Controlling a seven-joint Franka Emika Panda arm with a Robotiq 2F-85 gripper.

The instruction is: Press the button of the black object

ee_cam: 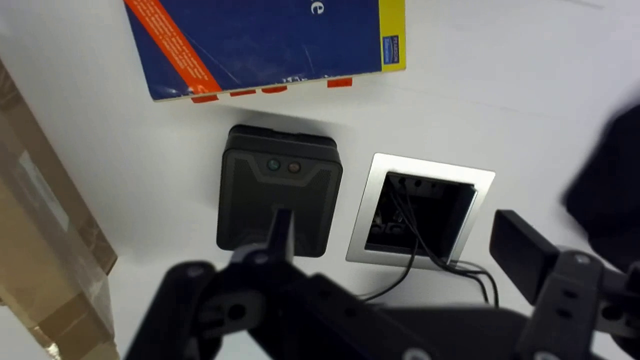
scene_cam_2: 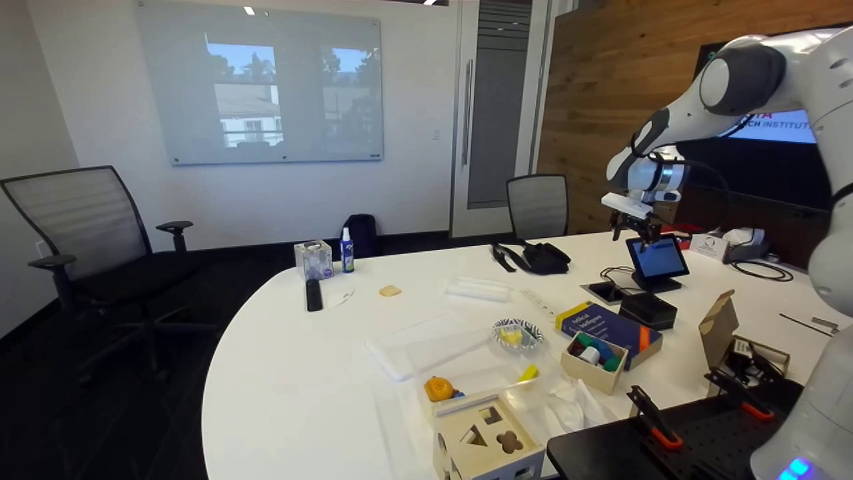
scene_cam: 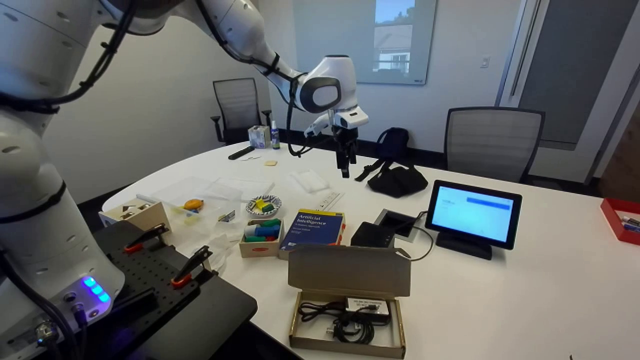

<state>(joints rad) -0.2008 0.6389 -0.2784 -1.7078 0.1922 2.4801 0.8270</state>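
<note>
The black object [ee_cam: 285, 205] lies flat on the white table, seen from above in the wrist view. Two small round buttons, a greenish one [ee_cam: 273, 164] and a reddish one [ee_cam: 294, 167], are set side by side near its upper edge. It also shows in both exterior views, as a low black box [scene_cam: 372, 235] beside the blue book. My gripper [ee_cam: 395, 225] is open with nothing between its fingers; its left finger [ee_cam: 281, 232] overlaps the lower part of the black object in the wrist view. In an exterior view the gripper [scene_cam: 349, 167] hangs high above the table, not touching anything.
A blue book [ee_cam: 280, 40] lies close beside the black object, and a cardboard box [ee_cam: 50, 235] stands on its other side. A metal-framed hatch [ee_cam: 360, 215] with black cables [ee_cam: 425, 250] is nearby. The lit tablet [scene_cam: 472, 212] and a humped black object [scene_cam: 397, 181] also stand on the table.
</note>
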